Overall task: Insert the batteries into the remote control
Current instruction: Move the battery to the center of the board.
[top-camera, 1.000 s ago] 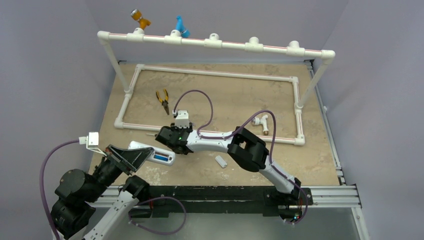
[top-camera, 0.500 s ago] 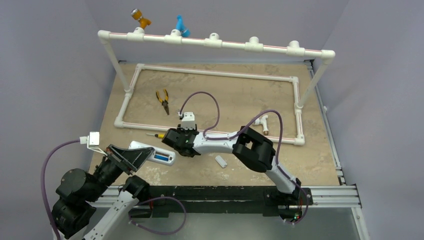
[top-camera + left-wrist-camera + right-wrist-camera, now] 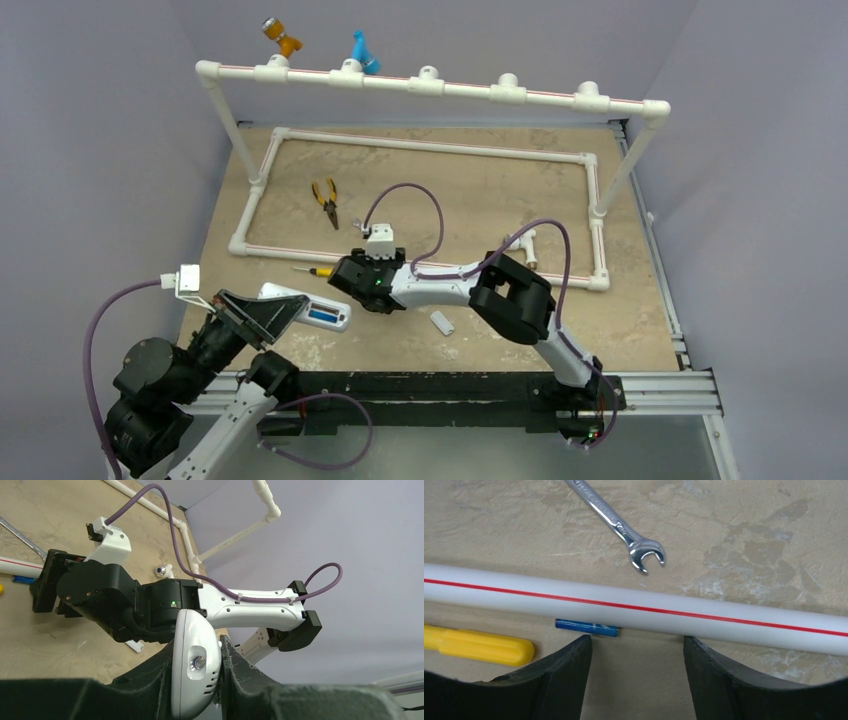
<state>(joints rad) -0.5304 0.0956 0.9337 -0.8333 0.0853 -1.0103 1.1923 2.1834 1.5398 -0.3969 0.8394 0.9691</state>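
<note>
From above, the left arm point(image 3: 160, 380) reaches over the 8 o'clock corner of the sandy beige table point(image 3: 480, 200). The left jaws are clenched on the slim white plastic remote control point(image 3: 305, 308), whose end with a blue battery in its open compartment points toward 3 o'clock. In the left wrist view the remote's rounded white end pokes up between the two black fingers point(image 3: 237, 672), pinched on both sides. The right arm point(image 3: 510, 300) stretches across the near middle of the table, its wrist low over the near rail of the white plastic pipe frame point(image 3: 430, 148). The right jaws are spread wide and grasp nothing. In the right wrist view one tiny slim blue battery point(image 3: 585, 627) lies flat on the table, pressed along the near side of the red-striped white pipe point(image 3: 724, 614), at about 11 o'clock from the gap between the jaws and just beyond the tip of one finger. I can see only this one loose battery. The yellow plastic screwdriver handle point(image 3: 484, 647) lies at 8 o'clock of the battery, near it but apart. A silver open-ended spanner point(image 3: 624, 530) rests beyond the pipe at 12 o'clock from the gap between the jaws. A small white oblong piece point(image 3: 441, 322) lies on the table at 5 o'clock of the right wrist.
</note>
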